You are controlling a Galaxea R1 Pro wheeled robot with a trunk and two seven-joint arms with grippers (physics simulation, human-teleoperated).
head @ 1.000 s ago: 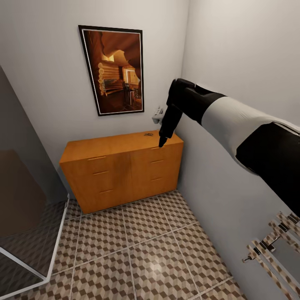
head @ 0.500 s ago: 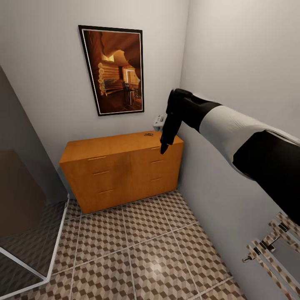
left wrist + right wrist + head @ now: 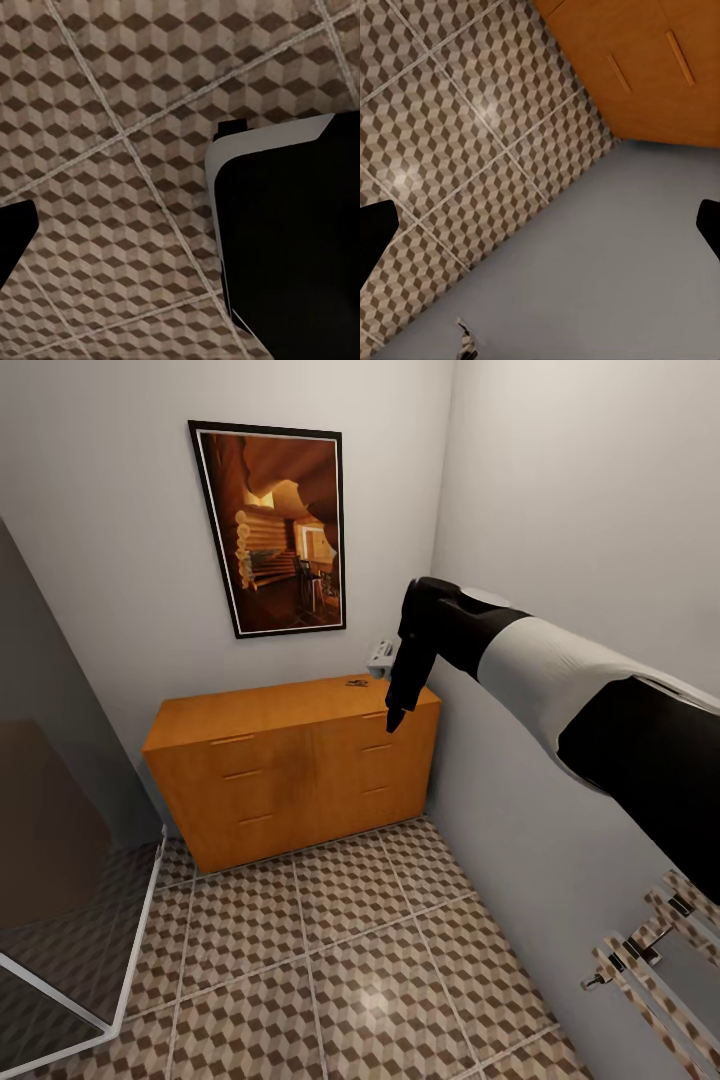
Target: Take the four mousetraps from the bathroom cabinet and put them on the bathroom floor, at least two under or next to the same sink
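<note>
Head view, looking down into a narrow bathroom corner. Orange-brown cabinet [image 3: 290, 760] set against the back wall, at about 7 to 8 o'clock from picture centre, its right end close beside the grey side wall [image 3: 560, 510]. On the cabinet's flat top, near the back right corner at about 12 o'clock, 1 small dark object [image 3: 356, 682], probably a mousetrap, too small to make out clearly. Just beyond it, at the wall corner, a small pale fixture [image 3: 381, 654], unclear in detail.

Right arm [image 3: 560, 680] reaching in from 3 o'clock, black and white, with the right gripper [image 3: 393, 722] pointing down just in front of the cabinet's top right front edge. Seen from the right wrist camera, 2 dark fingertips [image 3: 375, 232] at opposite sides of the picture, spread wide, nothing between them; below, the cabinet front [image 3: 652, 60] with slim drawer pulls, the bathroom floor [image 3: 457, 127] and the grey wall.

Floor of cube-patterned tiles [image 3: 340, 960] open from the cabinet's foot toward 6 o'clock. Glass shower screen [image 3: 60, 880] with a white frame bounding it at 8 o'clock; a striped towel rail [image 3: 660, 950] on the side wall at 4 o'clock.

Left wrist camera aimed at the tiles, a black and white robot part [image 3: 292, 240] across much of it; left gripper's opening could not be told.

Framed picture [image 3: 268, 528] of a log interior above the cabinet. No readable writing or labels.
</note>
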